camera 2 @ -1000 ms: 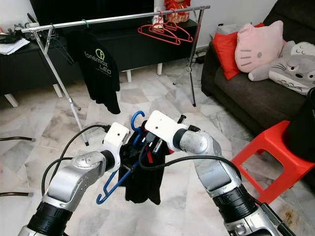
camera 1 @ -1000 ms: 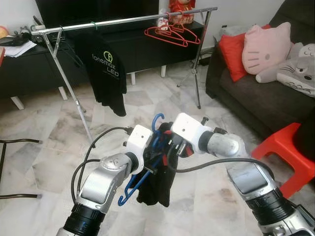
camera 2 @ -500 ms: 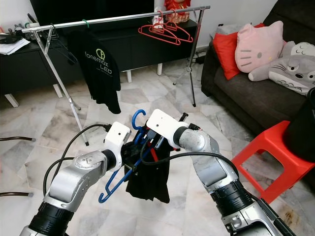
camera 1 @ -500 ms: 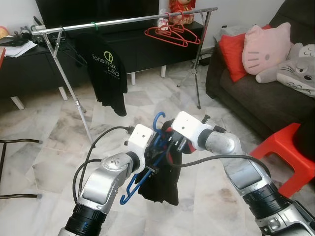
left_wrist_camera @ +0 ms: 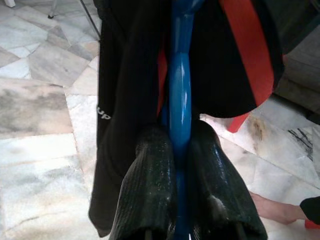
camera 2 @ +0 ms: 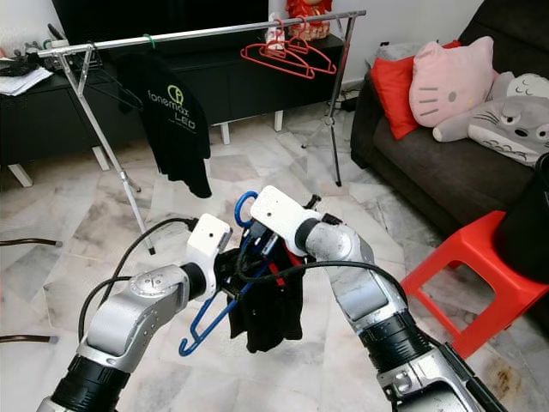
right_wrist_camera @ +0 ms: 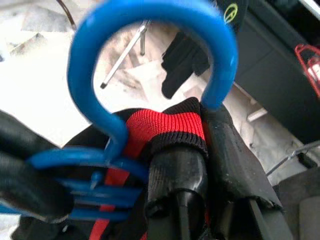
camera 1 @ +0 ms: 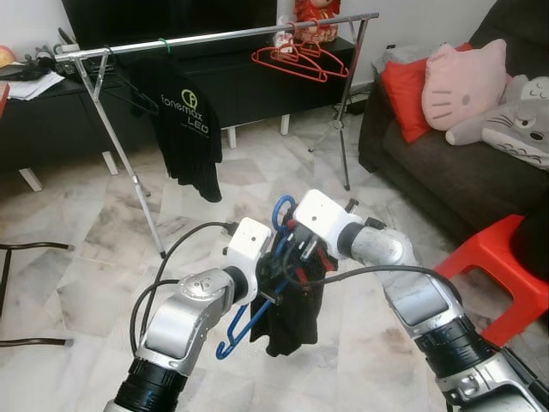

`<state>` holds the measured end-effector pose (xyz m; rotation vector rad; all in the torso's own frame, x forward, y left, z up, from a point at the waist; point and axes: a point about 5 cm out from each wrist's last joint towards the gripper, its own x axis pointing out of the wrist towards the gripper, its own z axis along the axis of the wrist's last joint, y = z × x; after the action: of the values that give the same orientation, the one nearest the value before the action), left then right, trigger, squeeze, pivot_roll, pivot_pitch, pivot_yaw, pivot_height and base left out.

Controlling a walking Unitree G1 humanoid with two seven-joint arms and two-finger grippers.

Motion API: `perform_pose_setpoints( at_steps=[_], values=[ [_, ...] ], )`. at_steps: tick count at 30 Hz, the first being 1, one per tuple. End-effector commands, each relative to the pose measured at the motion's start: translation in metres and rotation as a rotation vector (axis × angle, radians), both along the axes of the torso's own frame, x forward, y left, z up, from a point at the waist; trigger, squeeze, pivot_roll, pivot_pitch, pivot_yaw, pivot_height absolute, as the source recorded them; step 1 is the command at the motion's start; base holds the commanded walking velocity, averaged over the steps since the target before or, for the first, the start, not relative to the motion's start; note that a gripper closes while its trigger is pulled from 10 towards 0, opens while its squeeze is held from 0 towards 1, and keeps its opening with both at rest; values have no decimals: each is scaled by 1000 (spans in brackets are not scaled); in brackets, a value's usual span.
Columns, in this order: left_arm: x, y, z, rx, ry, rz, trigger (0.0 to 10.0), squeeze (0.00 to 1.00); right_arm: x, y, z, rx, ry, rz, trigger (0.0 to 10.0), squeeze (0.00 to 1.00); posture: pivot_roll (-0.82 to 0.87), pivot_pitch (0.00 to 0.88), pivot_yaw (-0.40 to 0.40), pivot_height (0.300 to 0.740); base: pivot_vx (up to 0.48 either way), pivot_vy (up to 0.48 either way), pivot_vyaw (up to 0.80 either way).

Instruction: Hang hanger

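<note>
Blue hanger [camera 1: 257,311] held low in front of chest, over marble floor [camera 1: 77,257], carrying a black garment with red collar [camera 1: 292,309]. Hook [camera 2: 244,206] up, clear of fabric.

Left gripper [left_wrist_camera: 182,145]: both fingers pressed onto blue hanger bar, one each side, pinching it; black cloth hanging alongside.

Right gripper [right_wrist_camera: 200,142]: fingers closed on red-and-black collar just below hook, bunching fabric at hanger neck. Looks like dressing or adjusting garment on hanger, judged from grip on collar.

Clothes rack [camera 1: 223,36] well apart, across the floor. On its rail: black printed T-shirt [camera 1: 184,129] toward left end, red hangers [camera 1: 296,58] toward right end, bare rail between.

Progress, judged: garment only partly on hanger, one hanger arm still bare outside it. Hanging not yet done. Left to do: get bare arm into garment, release collar, lift hanger, close the gap to rack, set hook over bare stretch of rail.

Dark sofa [camera 1: 446,172] with cushions and red stool [camera 1: 506,266] on the right.
</note>
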<state>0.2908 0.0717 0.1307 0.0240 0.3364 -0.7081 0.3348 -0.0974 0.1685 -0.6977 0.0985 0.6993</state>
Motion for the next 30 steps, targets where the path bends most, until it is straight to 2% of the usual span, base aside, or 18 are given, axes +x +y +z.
perform_pose_setpoints(
  at_steps=[1, 3, 8, 20, 21, 22, 24, 25, 26, 30],
  values=[
    [-3, -5, 7, -31, -36, -36, 10000, 0, 2, 4, 9, 24, -28, 26, 10000, 0, -67, 0, -53, 740, 0, 0, 0],
    [-3, -5, 7, -31, -35, -37, 10000, 0, 1, 6, 9, 26, -30, 40, 10000, 0, -67, 0, -53, 740, 0, 0, 0],
    [-3, -5, 7, -32, -33, -36, 10000, 0, -9, 10, -2, -11, 50, 130, 10000, 0, -66, 0, -52, 740, 0, 0, 0],
    [-3, -5, 7, -37, -35, -37, 10000, 0, -9, 6, -4, -14, 64, 120, 10000, 0, -67, 0, -52, 740, 0, 0, 0],
    [-3, -5, 7, -37, -36, -36, 10000, 0, -8, 6, -4, -13, 66, 118, 10000, 39, -66, 0, -52, 740, 0, 0, 0],
    [-3, -5, 7, -38, -36, -35, 10000, 0, -8, 6, -4, -15, 67, 117, 10000, 447, -66, 0, -52, 740, 0, 0, 0],
    [-3, -5, 7, -38, -37, -34, 10000, 0, -8, 6, -4, -15, 68, 116, 10000, 447, -66, 0, -52, 740, 0, 0, 0],
    [-3, -5, 7, -39, -37, -33, 10000, 0, -8, 6, -4, -16, 69, 114, 10000, 878, -66, 0, -52, 740, 0, 0, 0],
    [-3, -4, 6, -38, -36, -33, 10000, 0, -8, 6, -4, -16, 69, 112, 10000, 1000, -67, 0, -51, 740, 0, 0, 0],
    [-2, -4, 6, -39, -38, -30, 10000, 0, -9, 4, -4, -19, 75, 106, 10000, 1000, -69, 0, -50, 740, 0, 0, 0]
  ],
)
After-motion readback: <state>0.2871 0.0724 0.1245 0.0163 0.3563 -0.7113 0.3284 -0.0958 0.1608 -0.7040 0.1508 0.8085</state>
